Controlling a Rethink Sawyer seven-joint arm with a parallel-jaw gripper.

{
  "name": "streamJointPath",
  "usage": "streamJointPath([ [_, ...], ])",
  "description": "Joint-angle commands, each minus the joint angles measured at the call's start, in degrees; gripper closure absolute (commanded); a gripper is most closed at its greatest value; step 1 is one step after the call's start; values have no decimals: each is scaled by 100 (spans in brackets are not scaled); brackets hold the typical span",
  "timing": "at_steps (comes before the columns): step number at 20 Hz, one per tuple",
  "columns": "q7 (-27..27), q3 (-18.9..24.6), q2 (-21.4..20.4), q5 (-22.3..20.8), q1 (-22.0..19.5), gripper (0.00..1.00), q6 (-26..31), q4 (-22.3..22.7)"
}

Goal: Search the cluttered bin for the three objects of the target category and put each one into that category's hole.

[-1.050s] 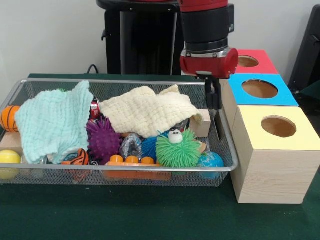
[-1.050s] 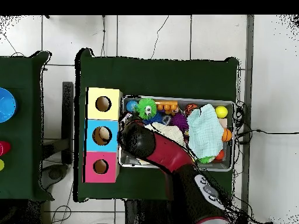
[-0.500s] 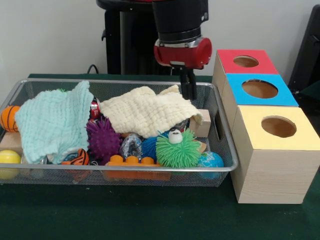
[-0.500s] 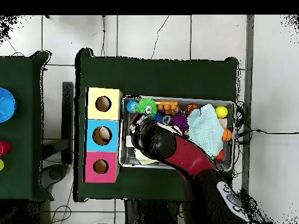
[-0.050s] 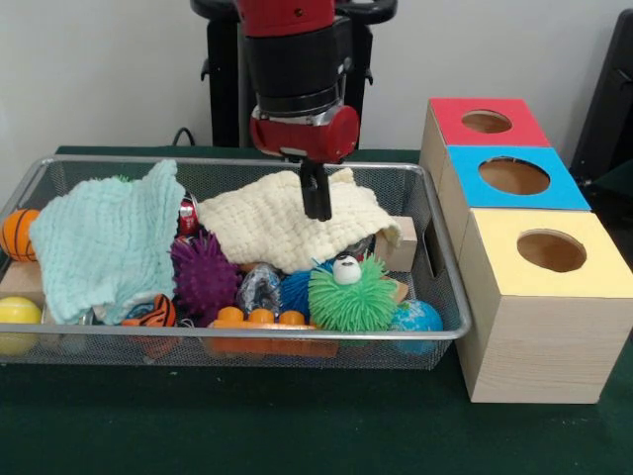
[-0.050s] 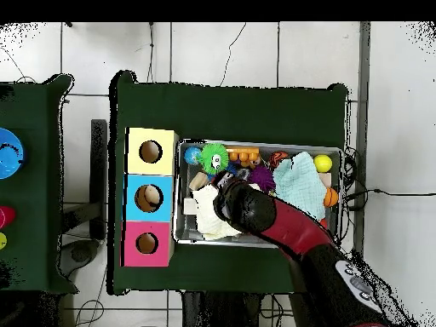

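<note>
Wire mesh bin [image 5: 435, 237] on a dark green worktop [image 5: 297, 426]; contents mixed and overlapping.

Arm: red and black, descending into the bin over its middle. Tool [image 5: 316, 190]: narrow black tip hanging above the cream knitted cloth [image 5: 287, 226]; fingers appear pressed together, nothing held.

Cloths: cream knitted cloth draped over the centre, covering items beneath; pale mint knitted cloth [image 5: 107, 242] draped over the left portion.

Along the front wall, viewed from the front camera:
- yellow ball [image 5: 17, 315], far left corner
- orange basketball-pattern ball [image 5: 17, 234], behind it against the left wall
- orange and black striped ball [image 5: 156, 313], partly under the mint cloth
- purple spiky ball [image 5: 204, 274]
- orange toy brick [image 5: 261, 319], studs upward
- green fuzzy ball with one eye [image 5: 352, 293]
- blue globe ball [image 5: 415, 319], right front corner
- wooden block [image 5: 399, 244], peeking from under the cream cloth

Sorting boxes, a row just beside the bin's right end: red-topped box [image 5: 487, 121] farthest, blue-topped box [image 5: 516, 176] in the middle, yellow-topped box [image 5: 549, 252] nearest; each with one round hole on top
</note>
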Motion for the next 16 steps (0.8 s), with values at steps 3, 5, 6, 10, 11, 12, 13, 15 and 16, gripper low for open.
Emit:
streamJointPath([
  [3,-557,331,693,-991,-362,100,172,-907],
  [5,-374,294,768,-1125,-343,100,-32,-885],
  [6,-297,251,791,-1182,-317,100,-128,-883],
  [10,-282,303,940,-1418,-403,100,-127,-1045],
  [11,-278,317,984,-1462,-411,100,-113,-1104],
  [12,-214,292,1012,-1494,-378,100,-147,-1142],
  [13,-150,266,1041,-1525,-345,100,-182,-1180],
  [15,-85,253,1143,-1594,-320,100,-270,-1271],
  [16,-67,255,1225,-1639,-320,100,-342,-1323],
])
